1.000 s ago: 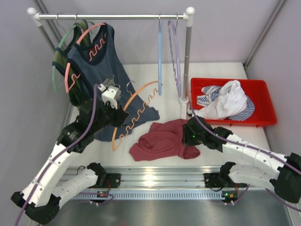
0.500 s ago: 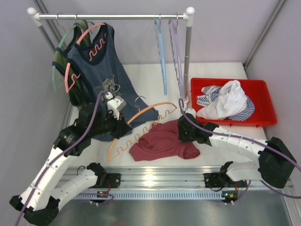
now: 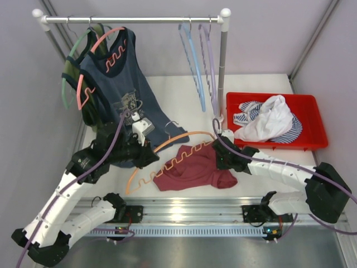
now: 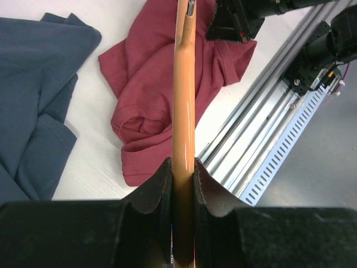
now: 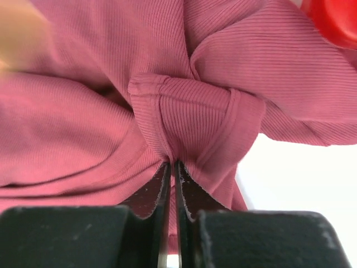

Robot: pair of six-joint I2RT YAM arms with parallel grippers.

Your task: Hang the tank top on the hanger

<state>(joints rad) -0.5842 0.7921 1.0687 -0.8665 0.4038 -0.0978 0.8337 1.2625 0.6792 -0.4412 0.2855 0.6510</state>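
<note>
Currently my left gripper (image 4: 182, 170) clamps the thin orange plastic hanger (image 4: 183, 100); my right gripper (image 5: 173, 167) pinches a fold of the maroon ribbed tank top (image 5: 78, 145) beneath that hanger.

Open table (image 3: 167, 95) behind tank top (image 3: 192, 167) — red tray (image 3: 309, 109) right, rack post (image 3: 222, 72) between, navy top (image 3: 114, 84) left.

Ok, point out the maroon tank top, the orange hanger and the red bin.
maroon tank top (image 3: 192, 170), top view, middle of the fabric.
orange hanger (image 4: 183, 100), left wrist view, its bar.
red bin (image 3: 312, 111), top view, bare right side.
</note>
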